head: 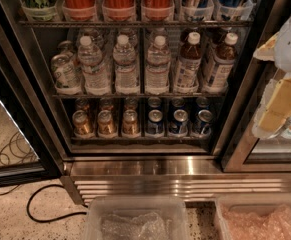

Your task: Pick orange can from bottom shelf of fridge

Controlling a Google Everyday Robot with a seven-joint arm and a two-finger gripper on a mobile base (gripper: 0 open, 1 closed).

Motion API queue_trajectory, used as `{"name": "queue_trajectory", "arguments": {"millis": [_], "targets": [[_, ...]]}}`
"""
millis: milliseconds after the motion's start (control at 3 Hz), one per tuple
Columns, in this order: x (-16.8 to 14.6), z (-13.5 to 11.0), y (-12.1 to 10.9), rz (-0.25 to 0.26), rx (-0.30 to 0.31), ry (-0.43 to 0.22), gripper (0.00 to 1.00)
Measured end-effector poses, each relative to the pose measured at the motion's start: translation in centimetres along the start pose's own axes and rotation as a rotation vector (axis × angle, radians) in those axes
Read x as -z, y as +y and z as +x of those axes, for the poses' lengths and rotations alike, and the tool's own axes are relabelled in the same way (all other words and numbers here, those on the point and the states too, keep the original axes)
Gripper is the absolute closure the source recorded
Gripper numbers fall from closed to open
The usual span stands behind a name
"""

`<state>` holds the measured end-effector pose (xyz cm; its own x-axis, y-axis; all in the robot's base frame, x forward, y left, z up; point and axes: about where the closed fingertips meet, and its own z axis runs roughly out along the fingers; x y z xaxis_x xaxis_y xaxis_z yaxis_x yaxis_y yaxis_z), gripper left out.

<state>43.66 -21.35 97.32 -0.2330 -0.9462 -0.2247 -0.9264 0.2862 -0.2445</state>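
Camera view shows the orange cans (106, 123) upright on the left half of the bottom shelf (140, 138) of the fridge (185, 167), just beside the blue cans (178, 122), while the gripper (278, 108) hangs at the right edge, well apart from them, fully open.

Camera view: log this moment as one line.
phase: pre-grasp | orange can: upright, bottom shelf, left side, untouched | end effector: right edge, well away from can | fridge: open
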Motion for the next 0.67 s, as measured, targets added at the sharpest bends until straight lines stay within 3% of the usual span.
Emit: {"name": "queue_trajectory", "arguments": {"millis": [667], "targets": [[-5.8, -2.2, 5.6, -0.099, -0.135, -0.187, 0.0]]}}
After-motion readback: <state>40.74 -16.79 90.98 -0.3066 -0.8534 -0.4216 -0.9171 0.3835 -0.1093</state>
